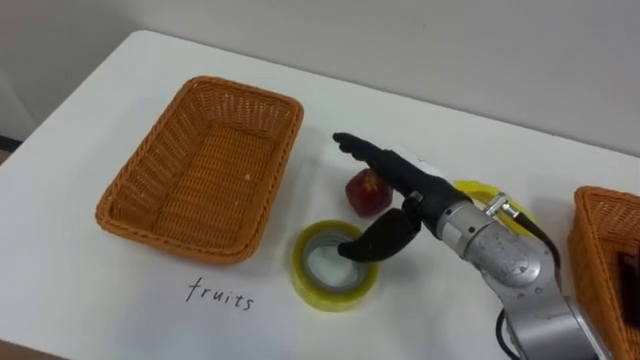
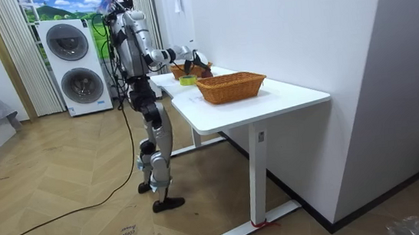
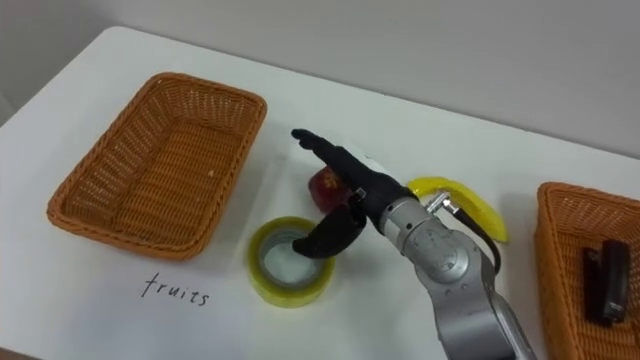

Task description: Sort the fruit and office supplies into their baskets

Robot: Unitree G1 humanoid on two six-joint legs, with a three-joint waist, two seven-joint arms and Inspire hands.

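A red apple (image 1: pixel 366 192) lies on the white table (image 1: pixel 120 310), just right of the empty wicker basket (image 1: pixel 200 165) labelled "fruits". My right hand (image 1: pixel 395 180) hovers over the apple with fingers stretched out and thumb hanging down, open and holding nothing. A yellow tape roll (image 1: pixel 333 264) lies flat in front of the apple, under the thumb. A banana (image 3: pixel 470 203) lies behind my right forearm, partly hidden. A second wicker basket (image 3: pixel 570 260) at the right holds a black stapler (image 3: pixel 607 272).
In the room view I stand at the table's (image 2: pixel 269 100) long side away from the wall, with two washing machines (image 2: pixel 73 65) behind me. The handwritten label "fruits" (image 1: pixel 220 295) sits on the table before the left basket.
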